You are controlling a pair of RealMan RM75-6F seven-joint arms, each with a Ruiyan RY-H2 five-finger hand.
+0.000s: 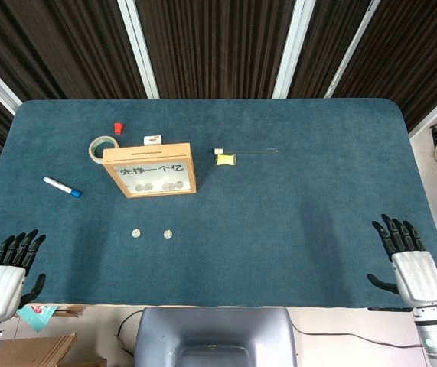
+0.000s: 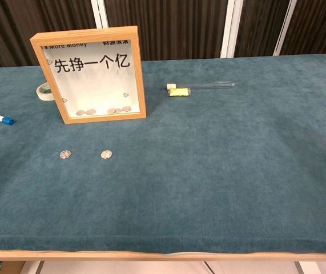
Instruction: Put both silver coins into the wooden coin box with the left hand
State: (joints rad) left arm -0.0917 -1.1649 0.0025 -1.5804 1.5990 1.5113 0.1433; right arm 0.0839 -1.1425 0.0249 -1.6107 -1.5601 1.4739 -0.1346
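Two silver coins, the left coin [image 1: 135, 232] and the right coin [image 1: 167, 233], lie flat and apart on the teal felt table [image 1: 295, 206], just in front of the wooden coin box [image 1: 149, 170]. The box stands upright with its glass front toward the robot; several coins rest along its bottom edge. A roll of tape [image 1: 102, 147] and a small red cap [image 1: 118, 128] sit behind it, a blue-capped marker [image 1: 62, 186] to its left, and a glass test tube [image 1: 250, 151] with a yellow tag [image 1: 226, 159] to its right. The left hand [image 1: 8, 269] and right hand [image 1: 409, 260] hover above the near table corners, fingers spread, holding nothing.
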